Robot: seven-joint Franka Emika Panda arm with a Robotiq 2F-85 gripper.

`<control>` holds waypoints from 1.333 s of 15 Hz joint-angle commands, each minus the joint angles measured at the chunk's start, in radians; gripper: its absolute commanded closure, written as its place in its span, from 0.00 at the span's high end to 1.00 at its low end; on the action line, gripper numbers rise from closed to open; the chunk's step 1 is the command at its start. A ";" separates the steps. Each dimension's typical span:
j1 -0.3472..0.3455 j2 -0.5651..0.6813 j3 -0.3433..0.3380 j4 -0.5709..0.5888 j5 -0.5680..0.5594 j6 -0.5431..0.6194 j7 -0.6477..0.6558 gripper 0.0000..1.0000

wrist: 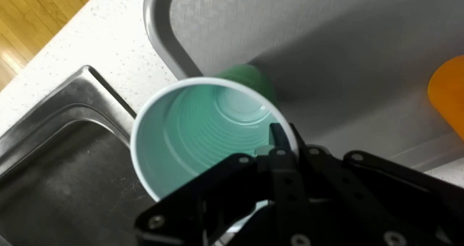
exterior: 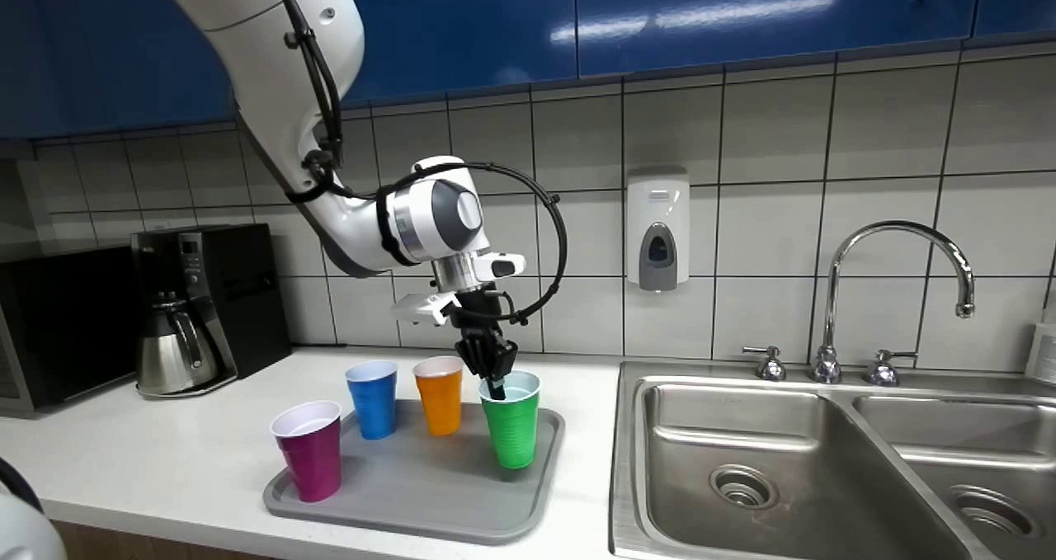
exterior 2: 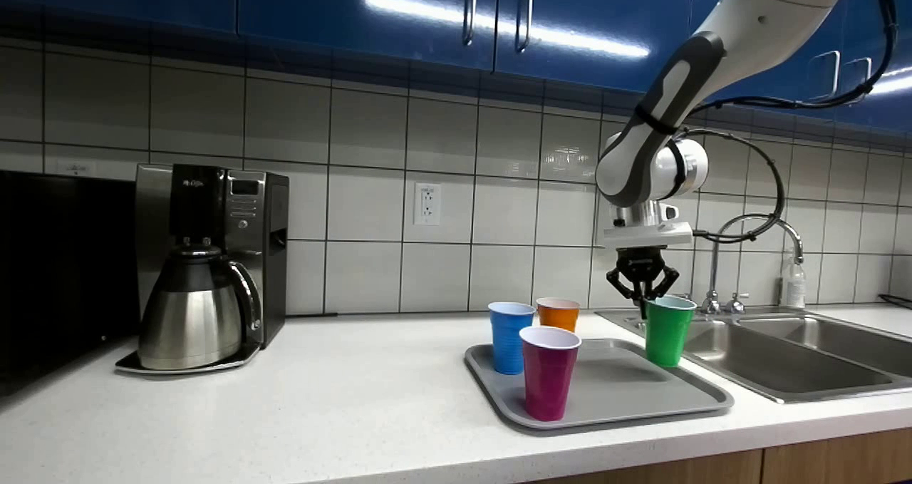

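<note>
While the black fingers (wrist: 278, 139) clamp its rim, one inside and one outside, the tapered green plastic cup (exterior: 513, 430) points mouth up and narrower base down, its long axis near vertical. It is at the end of the rectangular gray tray (exterior: 412, 490) nearest the stainless-steel sink (exterior: 627, 461); I cannot tell whether the base touches. A purple plastic cup (exterior: 313, 461), blue plastic cup (exterior: 374, 405) and orange plastic cup (exterior: 440, 402) stand upright, apart from it.

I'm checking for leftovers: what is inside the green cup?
One finger of the claw is inside the green cup, the other outside. The wrist view shows the ribbed inner wall and bottom, no contents visible; the claw hides some of that wall.
</note>
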 commanded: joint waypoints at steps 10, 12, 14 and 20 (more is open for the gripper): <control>0.001 0.025 0.013 0.012 -0.028 -0.103 -0.055 0.01; 0.002 0.031 0.013 0.012 -0.027 -0.101 -0.057 0.01; 0.004 0.036 0.013 0.012 -0.027 -0.101 -0.059 0.01; 0.012 0.056 0.010 0.020 -0.034 -0.109 -0.050 0.29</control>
